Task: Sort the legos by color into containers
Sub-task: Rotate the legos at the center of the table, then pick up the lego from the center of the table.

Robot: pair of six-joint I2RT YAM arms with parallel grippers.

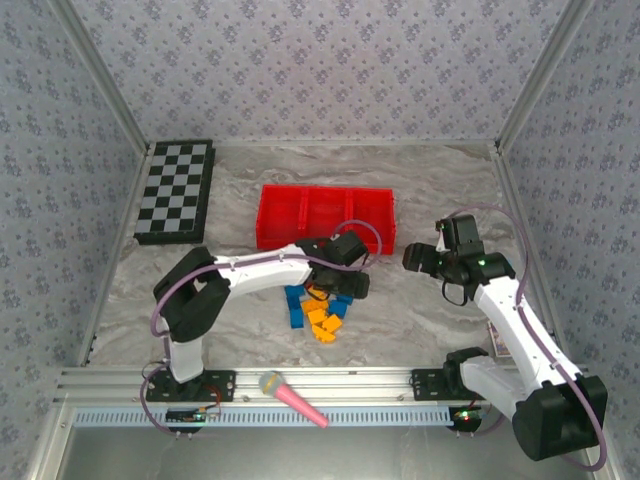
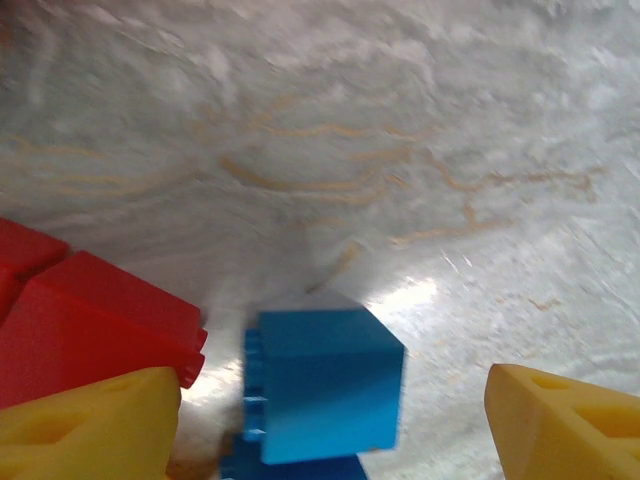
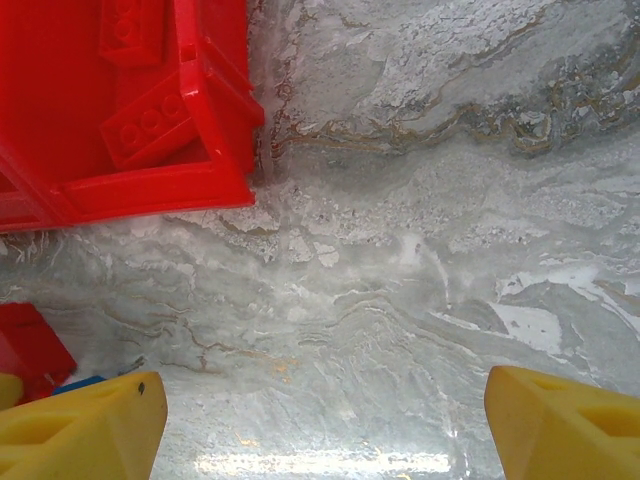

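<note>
The red tray (image 1: 325, 190) of three compartments lies at the table's middle back. In front of it is a pile of blue, orange-yellow and red legos (image 1: 320, 308). My left gripper (image 1: 350, 285) hangs low over the pile's right edge and is open. In the left wrist view a blue brick (image 2: 325, 385) stands between its yellow fingers (image 2: 90, 425), touching neither, with red bricks (image 2: 95, 320) to the left. My right gripper (image 1: 415, 258) is open beside the tray's right end, over bare table (image 3: 325, 430). Red bricks (image 3: 150, 130) lie in the tray corner (image 3: 215, 185).
A black-and-white checkerboard (image 1: 175, 190) lies at the back left. A pink microphone toy (image 1: 295, 397) rests on the front rail. Patterned walls close in the marble table on three sides. A red brick (image 3: 30, 345) sits near my right gripper's left finger.
</note>
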